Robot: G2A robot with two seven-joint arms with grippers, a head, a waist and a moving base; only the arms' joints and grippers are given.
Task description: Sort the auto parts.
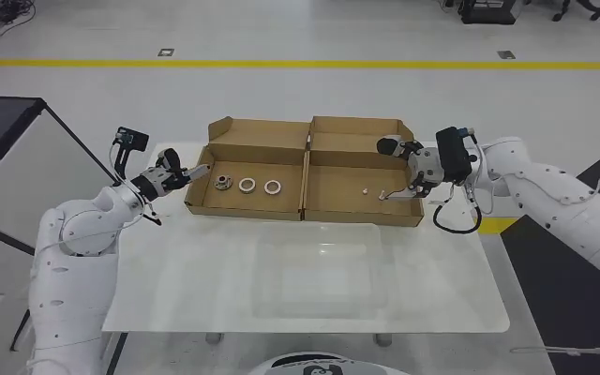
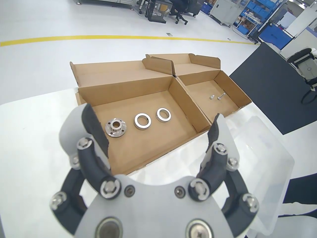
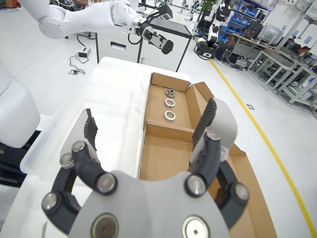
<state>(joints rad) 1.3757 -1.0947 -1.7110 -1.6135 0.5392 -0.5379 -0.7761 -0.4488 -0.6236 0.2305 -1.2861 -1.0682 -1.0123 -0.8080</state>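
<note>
Top view, clock bearings taken from the box pair.
- Left box [image 1: 253, 202]: flanged hub [image 1: 222, 182], two rings [image 1: 248, 185] [image 1: 273, 187] in row.
- Right box [image 1: 342, 192]: bolt [image 1: 387, 195], small spacer [image 1: 364, 190] close together.
- Left gripper [image 2: 151, 112]: 9 o'clock, outside box wall, fingers wide, holding nothing.
- Right gripper [image 3: 149, 105]: 3 o'clock, over box edge, wide, holding nothing.
- Clear bin [image 1: 319, 228]: 6 o'clock.
- Judgement: between picks or near finish, round parts and fasteners already separated.
- Next: any further pick needs descent into a box.

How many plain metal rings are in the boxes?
2 rings, both in the left box: middle ring beside the flanged hub, other ring nearer the right box. None seems hidden.
</note>
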